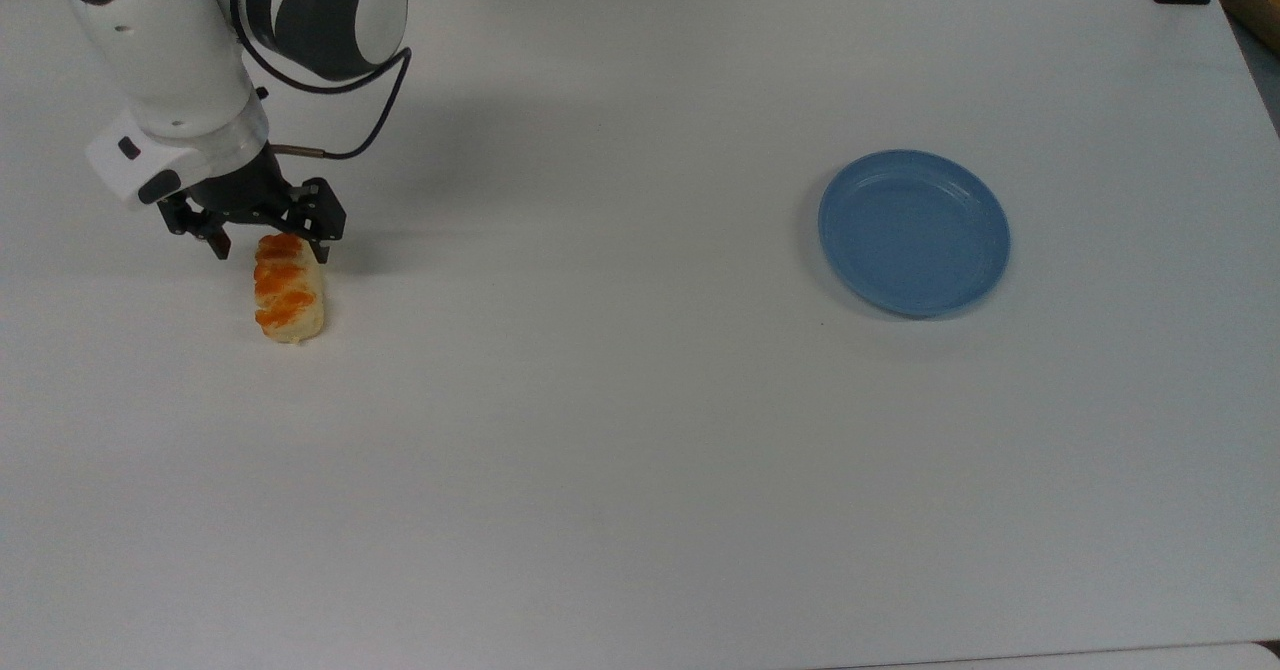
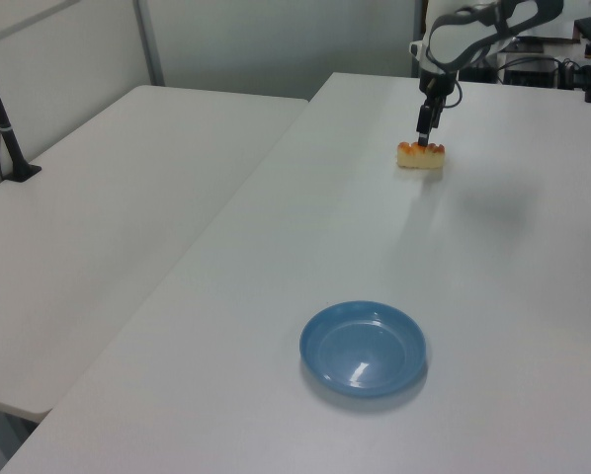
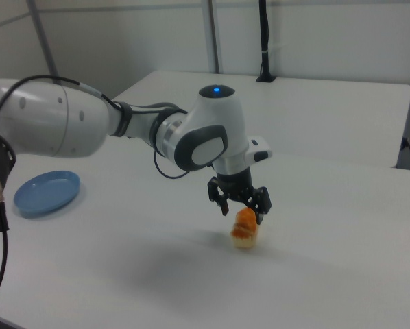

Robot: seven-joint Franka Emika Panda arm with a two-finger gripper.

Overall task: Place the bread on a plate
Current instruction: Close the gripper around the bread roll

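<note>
Step in hand: the reach for the pick-up; nothing is grasped yet.
Tool: the black two-finger tool (image 1: 268,249) on the white arm has its jaws spread apart and empty, one finger on each side of the far end of the bread in the top view; in the right view (image 3: 243,208) it hangs just above the roll.
Bread: the small oblong pale-cream bread roll with orange-brown glazed bumps (image 1: 288,287) lies flat on the white tabletop (image 1: 640,450), at the top view's left.
Plate: the round light-blue plastic plate (image 1: 913,233) sits bare, well apart, at the top view's right.
Next move: probably shift along the roll towards its middle, sink until the fingers flank its sides, then close gently.
Risk: gripping only the end may let the roll tilt.
</note>
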